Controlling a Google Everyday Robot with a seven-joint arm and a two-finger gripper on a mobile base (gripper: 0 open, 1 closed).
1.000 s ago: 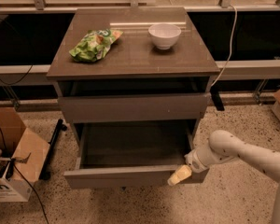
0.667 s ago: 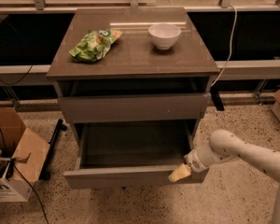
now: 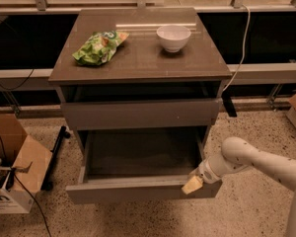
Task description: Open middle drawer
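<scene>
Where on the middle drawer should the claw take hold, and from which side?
On the middle drawer, grip the top edge of the flat front, coming from the front and above. It has no handle, and pulled out as it is, that upper lip stands exposed above the grey tray. The claw sits at the lip's right end.

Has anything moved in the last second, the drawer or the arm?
Yes, the gripper has mostly closed. The gripper is at the right end of the middle drawer front, as before, and the drawer is pulled out slightly further. The green bag and white bowl on top have not moved.
</scene>
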